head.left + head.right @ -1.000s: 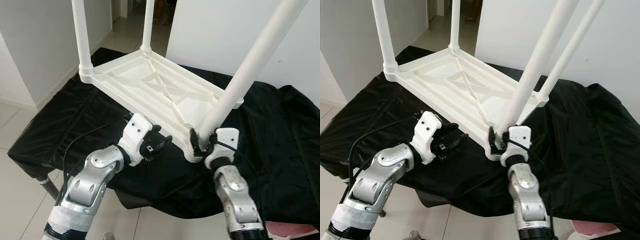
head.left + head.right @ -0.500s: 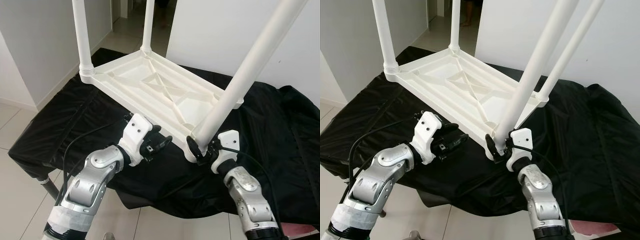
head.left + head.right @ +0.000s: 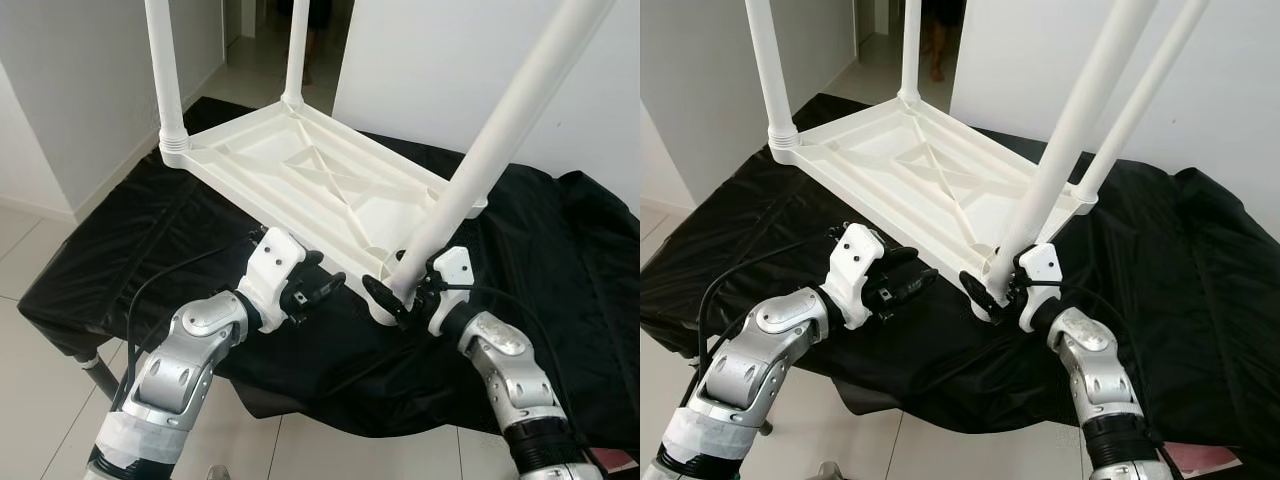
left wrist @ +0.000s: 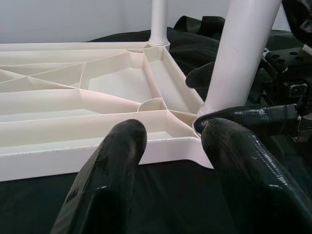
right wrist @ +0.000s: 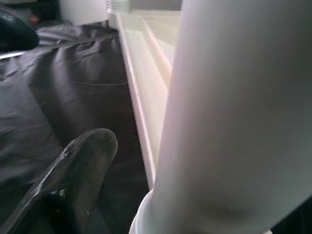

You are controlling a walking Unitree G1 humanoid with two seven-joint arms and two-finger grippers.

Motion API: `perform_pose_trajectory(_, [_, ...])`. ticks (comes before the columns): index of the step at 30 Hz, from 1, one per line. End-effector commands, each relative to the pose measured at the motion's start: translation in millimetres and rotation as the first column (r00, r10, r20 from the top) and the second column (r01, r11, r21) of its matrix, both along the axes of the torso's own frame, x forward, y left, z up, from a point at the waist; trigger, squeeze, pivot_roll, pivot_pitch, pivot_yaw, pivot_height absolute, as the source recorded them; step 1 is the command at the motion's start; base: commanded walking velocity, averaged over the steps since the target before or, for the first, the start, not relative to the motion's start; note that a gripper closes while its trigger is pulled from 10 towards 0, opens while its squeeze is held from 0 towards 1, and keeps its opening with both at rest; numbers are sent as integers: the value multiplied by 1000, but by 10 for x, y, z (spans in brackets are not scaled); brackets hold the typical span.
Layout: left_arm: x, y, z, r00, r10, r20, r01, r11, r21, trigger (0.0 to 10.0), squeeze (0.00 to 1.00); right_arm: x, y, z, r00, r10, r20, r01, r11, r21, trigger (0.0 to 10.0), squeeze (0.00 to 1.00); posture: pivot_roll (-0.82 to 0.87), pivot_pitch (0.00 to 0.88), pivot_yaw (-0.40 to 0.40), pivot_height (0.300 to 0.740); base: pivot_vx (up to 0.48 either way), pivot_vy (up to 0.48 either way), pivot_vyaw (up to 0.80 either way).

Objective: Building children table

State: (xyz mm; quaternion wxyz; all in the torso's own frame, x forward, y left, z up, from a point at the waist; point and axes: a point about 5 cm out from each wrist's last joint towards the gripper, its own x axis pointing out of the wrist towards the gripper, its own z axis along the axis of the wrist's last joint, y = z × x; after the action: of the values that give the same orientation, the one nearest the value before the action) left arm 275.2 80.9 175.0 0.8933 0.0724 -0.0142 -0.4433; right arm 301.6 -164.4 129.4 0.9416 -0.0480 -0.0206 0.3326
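Note:
A white plastic children's table (image 3: 300, 180) lies upside down on a black cloth (image 3: 560, 300), its legs pointing up. The near right leg (image 3: 480, 170) leans out of the front corner socket (image 3: 385, 300). My right gripper (image 3: 398, 287) reaches that leg's base from the right, open, with one finger (image 5: 73, 180) on either side and a gap visible to the leg (image 5: 229, 112). My left gripper (image 3: 325, 285) hovers just in front of the table's front rim (image 4: 97, 156), open, holding nothing, its two fingers (image 4: 122, 161) aimed at the same corner.
The cloth-covered surface ends just ahead of my arms, with tiled floor (image 3: 40, 360) below. White walls stand left and behind. A person's feet (image 3: 937, 68) show in the doorway at the back. A black cable (image 3: 160, 285) loops from my left forearm.
My right forearm has swung out to the right, so its gripper now meets the leg's base from the side instead of from below. The left arm and the table have stayed put.

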Motion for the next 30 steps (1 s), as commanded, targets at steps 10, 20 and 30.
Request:
perform_pose_trajectory(10, [23,-21,3,1000,15,2,-15,1000,-2,10000,0,45,-90,-65,996,86,-31,-87,996,-27,0,0,51,28,-102,740,0,0,0])
perform_pose_trajectory(20, [34,-18,14,1000,18,4,-18,1000,-4,10000,0,49,-63,-83,995,89,-44,-90,996,-9,10000,0,51,29,-101,740,0,0,0])
perform_pose_trajectory(30, [39,-26,15,1000,17,5,-17,1000,-6,10000,0,76,-57,-44,998,54,-12,-54,999,9,10000,0,47,30,-103,740,0,0,0])
